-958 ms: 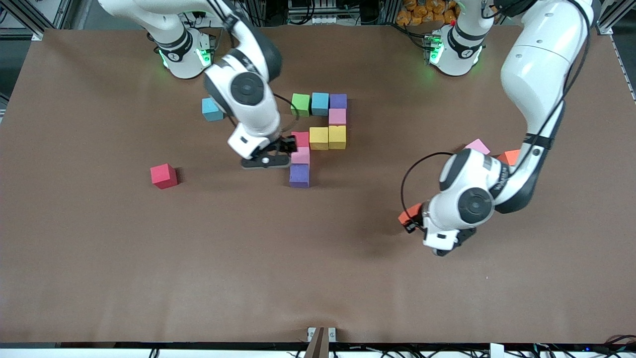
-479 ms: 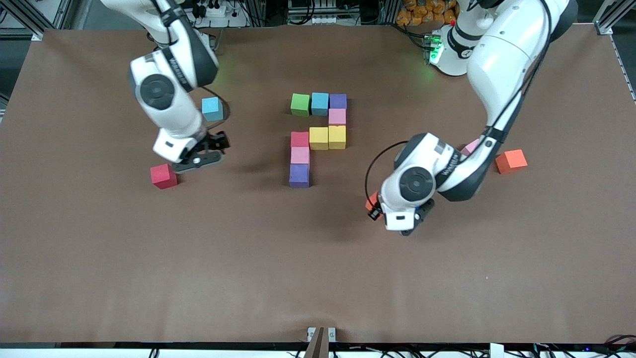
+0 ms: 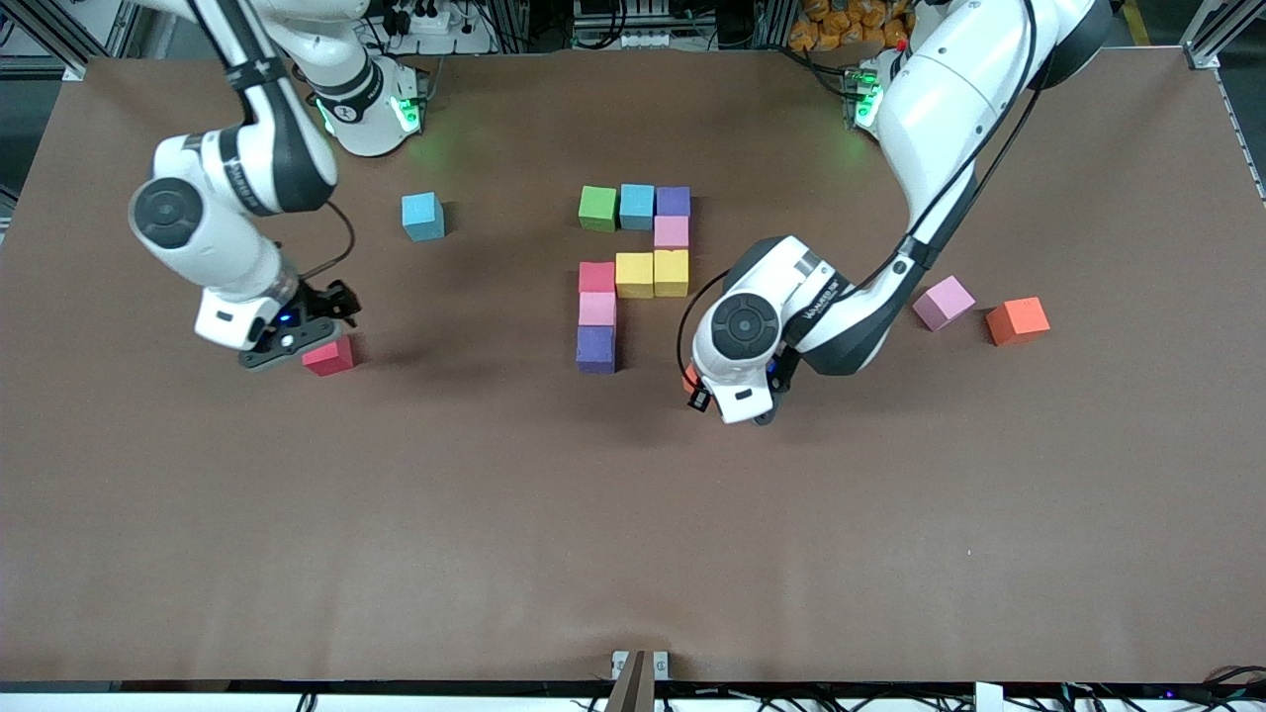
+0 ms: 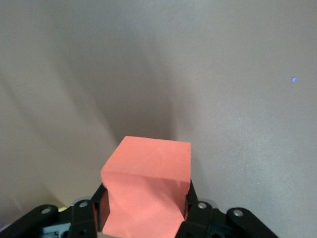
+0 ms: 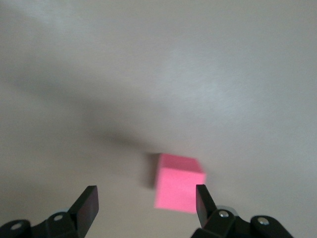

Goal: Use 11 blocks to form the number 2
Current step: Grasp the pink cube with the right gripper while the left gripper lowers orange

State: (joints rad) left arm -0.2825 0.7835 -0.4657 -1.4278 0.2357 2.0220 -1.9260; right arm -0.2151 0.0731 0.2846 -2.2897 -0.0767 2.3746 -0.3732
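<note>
Several blocks form part of the number 2: green (image 3: 597, 209), blue (image 3: 637, 206) and purple (image 3: 674, 202) in a row, pink (image 3: 672, 232), two yellow (image 3: 653, 274), red (image 3: 596, 277), pink (image 3: 597, 309) and purple (image 3: 595, 348). My left gripper (image 3: 698, 388) (image 4: 143, 206) is shut on an orange block (image 4: 148, 186), over bare table beside that last purple block. My right gripper (image 3: 293, 339) (image 5: 146, 198) hangs open over a loose red block (image 3: 330, 357) (image 5: 178, 183), which lies close to one finger.
A loose blue block (image 3: 422, 216) lies toward the right arm's end. A pink block (image 3: 943, 302) and an orange block (image 3: 1017, 319) lie toward the left arm's end. The brown table (image 3: 633, 534) is bare nearer the front camera.
My right gripper left the digit's pink block and swung over to the loose red block. My left gripper carried the orange block toward the digit's purple end.
</note>
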